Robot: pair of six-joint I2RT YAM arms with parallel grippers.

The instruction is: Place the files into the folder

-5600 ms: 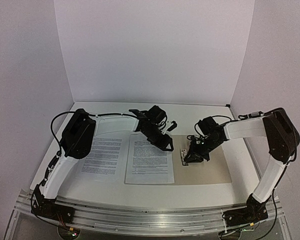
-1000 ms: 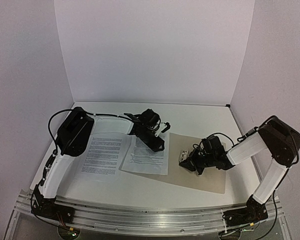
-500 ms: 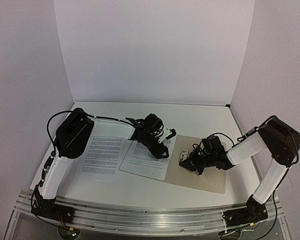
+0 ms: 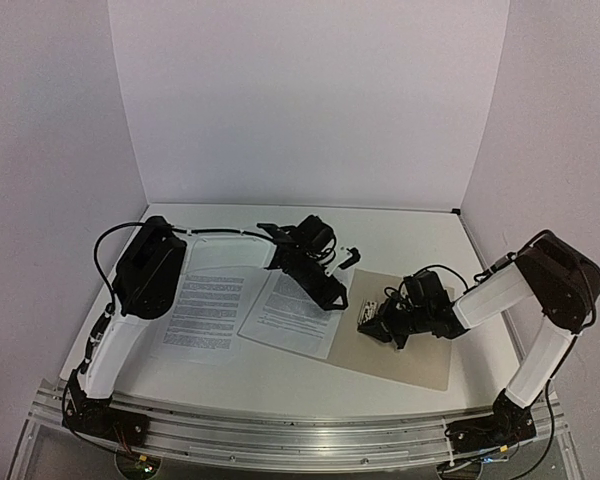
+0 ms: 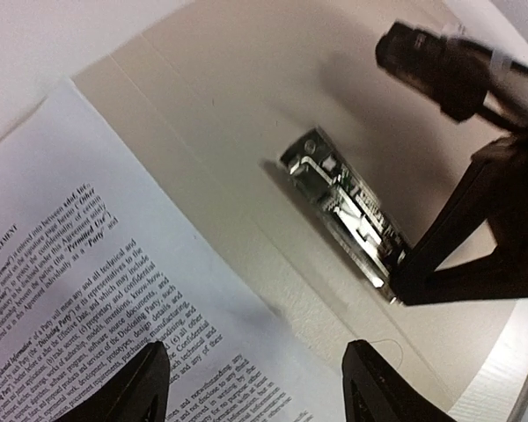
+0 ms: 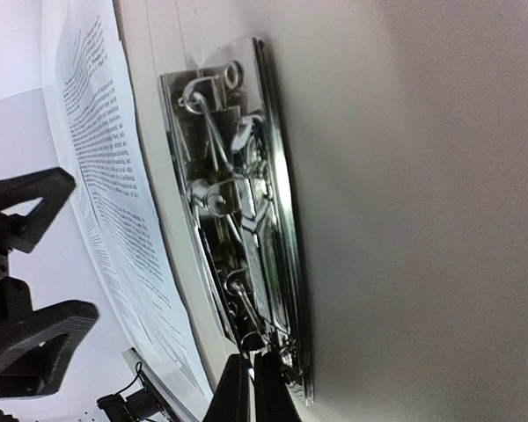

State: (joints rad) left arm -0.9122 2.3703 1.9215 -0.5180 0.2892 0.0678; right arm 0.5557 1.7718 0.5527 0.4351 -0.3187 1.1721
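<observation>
- Files: two white printed sheets, both flat on the table (image 4: 280,385), top external view.
- Sheet 1 (image 4: 205,312): lay at L side, wholly on bare table, just L of the folder (image 4: 410,355).
- Sheet 2 (image 4: 292,318): lay skewed just R of sheet 1; it covered nearly all of the open folder's L half. Same overlap seen in the L wrist view, sheet 2 (image 5: 88,290) over the tan card (image 5: 229,88).
- Folder: tan card, lay flat and open across the middle and R of the table, skewed to the table edge.
- Metal fastener (image 4: 368,318): sat on the folder near its middle, just beside sheet 2's edge but apart from it; shown close up at (image 5: 348,211) and (image 6: 238,220).
- L gripper (image 4: 330,295): hung over sheet 2's R edge. Jaws stood wide apart w/ nothing between them, fingers (image 5: 128,387) either side of the sheet's edge, seen at (image 5: 255,387).
- R gripper (image 4: 378,328): low over the folder at the fastener's near end. Jaws were fully closed, fingertips (image 6: 238,382) pressed together at the fastener's end; whether they pinched any part of it could not be told.
- L gripper's dark fingers (image 6: 26,281) appeared in the R wrist view beyond sheet 2 (image 6: 106,176).
</observation>
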